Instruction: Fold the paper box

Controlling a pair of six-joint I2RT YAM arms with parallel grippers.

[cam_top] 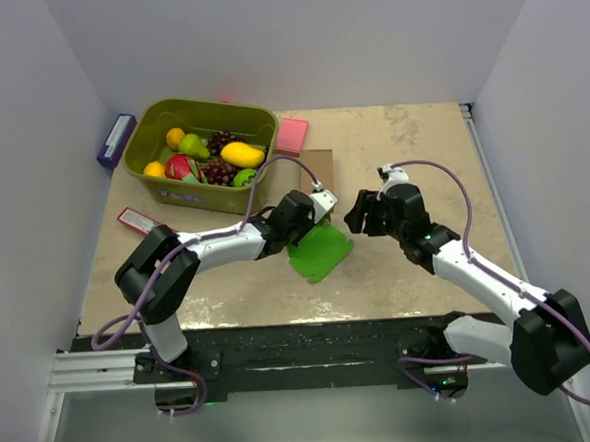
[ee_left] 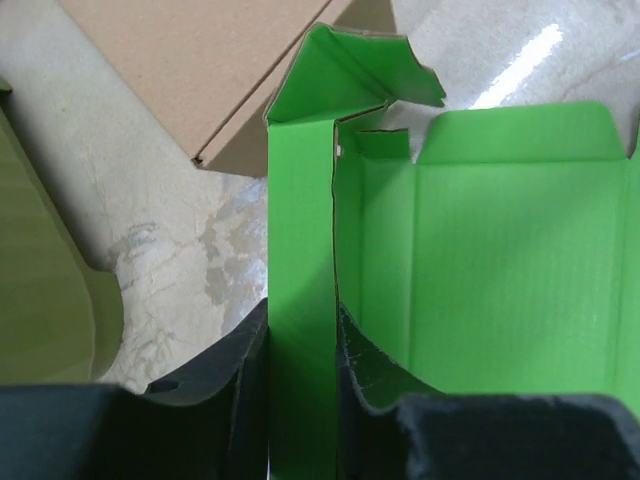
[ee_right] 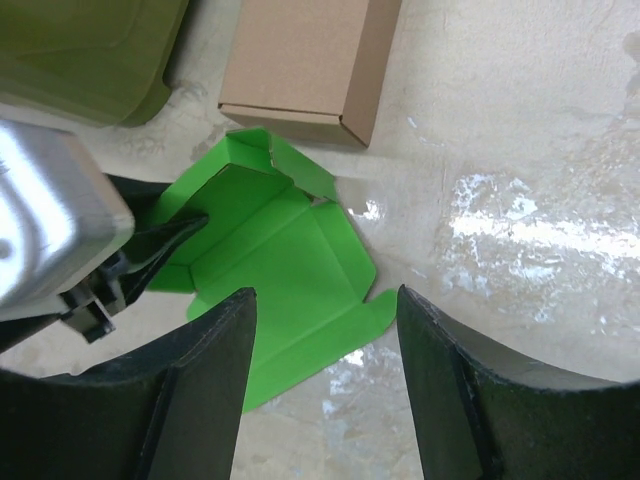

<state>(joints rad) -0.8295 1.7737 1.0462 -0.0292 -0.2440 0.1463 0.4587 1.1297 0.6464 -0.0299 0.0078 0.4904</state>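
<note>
A sandy, blotchy tabletop (cam_top: 412, 164) is sitting inside plain white walls (cam_top: 28, 117), and light is shining off its bare part. The top view is showing the whole place. A green bin (cam_top: 188, 194) full of toy fruit (cam_top: 241, 154) is standing at the far left. A pink pad (cam_top: 292, 135) is lying just beside it, a brown box (cam_top: 317, 165) is lying near the middle, and a purple thing (cam_top: 116, 140) is leaning by the left wall. The paper box (cam_top: 320, 252) is lying in the middle of the tabletop, just in front of the brown box and between the two arms. The left arm (cam_top: 226, 245) is reaching in from the left, and the right arm (cam_top: 468, 265) is coming in from the right. The left wrist view is showing something the top view is hiding. The left jaws are pinching one standing wall of the paper box (ee_left: 500, 270), with a black finger (ee_left: 225, 385) pressing on each side of the green strip. The rest of the sheet is lying open to the right, and a folded flap is sticking up at the far end. The right wrist view is looking down on the paper box (ee_right: 290, 270), partly folded with some sides raised. The right jaws are hanging wide open above it, holding nothing. The brown box (ee_right: 300, 50) is lying just behind it.
</note>
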